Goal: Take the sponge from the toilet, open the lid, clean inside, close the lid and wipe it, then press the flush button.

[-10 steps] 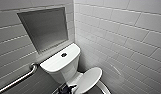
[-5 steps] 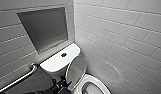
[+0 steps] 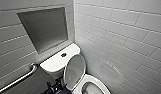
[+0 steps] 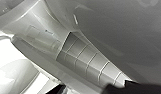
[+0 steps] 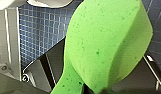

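The white toilet [image 3: 58, 62] stands in the corner, the dark round flush button [image 3: 63, 54] in the middle of its tank top. The lid [image 3: 74, 71] is raised, nearly upright, over the open bowl [image 3: 92, 87]. My left arm [image 3: 54, 88] reaches in at the lid's lower left edge. In the left wrist view the open left gripper [image 4: 96, 90] is close against the glossy white lid [image 4: 121, 37] and its hinge [image 4: 43, 37]. The bright green sponge [image 5: 103, 42] is squeezed in my right gripper [image 5: 96, 90], above blue floor tiles.
A metal grab bar [image 3: 18, 80] runs along the left wall beside the tank. A recessed grey niche [image 3: 43, 28] sits in the wall above the tank. White tiled wall [image 3: 126, 37] closes in on the right side of the toilet.
The lid has swung up from lying low over the bowl to nearly upright, uncovering the bowl. My left arm has stayed in the head view at the lid's edge.
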`<state>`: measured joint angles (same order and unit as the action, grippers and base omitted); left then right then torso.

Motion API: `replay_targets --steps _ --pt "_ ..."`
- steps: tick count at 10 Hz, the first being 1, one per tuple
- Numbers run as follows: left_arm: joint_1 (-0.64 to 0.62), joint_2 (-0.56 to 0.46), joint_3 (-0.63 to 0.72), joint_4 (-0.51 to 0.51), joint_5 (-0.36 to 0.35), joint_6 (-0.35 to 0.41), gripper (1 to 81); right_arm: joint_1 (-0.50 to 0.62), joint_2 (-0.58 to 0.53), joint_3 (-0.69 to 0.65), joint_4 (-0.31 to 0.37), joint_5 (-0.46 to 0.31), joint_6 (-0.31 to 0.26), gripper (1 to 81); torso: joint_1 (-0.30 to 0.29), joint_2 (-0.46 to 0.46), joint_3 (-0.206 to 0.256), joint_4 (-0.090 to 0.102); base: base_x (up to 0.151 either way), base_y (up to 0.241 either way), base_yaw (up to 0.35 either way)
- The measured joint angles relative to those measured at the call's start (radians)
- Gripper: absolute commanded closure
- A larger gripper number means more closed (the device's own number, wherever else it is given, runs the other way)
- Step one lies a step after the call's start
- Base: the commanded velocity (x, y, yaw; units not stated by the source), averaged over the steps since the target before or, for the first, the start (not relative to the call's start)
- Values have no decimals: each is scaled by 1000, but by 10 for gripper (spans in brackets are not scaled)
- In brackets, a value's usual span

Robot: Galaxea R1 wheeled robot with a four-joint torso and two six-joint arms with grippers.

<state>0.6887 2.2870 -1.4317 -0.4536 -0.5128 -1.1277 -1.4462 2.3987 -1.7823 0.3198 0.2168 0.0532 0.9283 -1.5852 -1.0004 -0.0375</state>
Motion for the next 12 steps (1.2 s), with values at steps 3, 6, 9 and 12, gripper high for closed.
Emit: replay_targets --steps 3,6,9,12 --pt "95 -98 11 109 11 1 10 0 0 0 0 0 0 811 0 0 0 0 0 0 0" --pt "160 -129 6 494 109 6 10 0 0 -4 -2 0 0 811 0 0 0 0 0 0 0" --pt "253 -127 -106 1109 216 10 10 0 -2 -7 -5 0 -5 811 0 0 0 0 0 0 0" --pt "320 -107 -76 1430 579 16 10 0 -1 13 -5 0 -8 811 0 0 0 0 0 0 0"
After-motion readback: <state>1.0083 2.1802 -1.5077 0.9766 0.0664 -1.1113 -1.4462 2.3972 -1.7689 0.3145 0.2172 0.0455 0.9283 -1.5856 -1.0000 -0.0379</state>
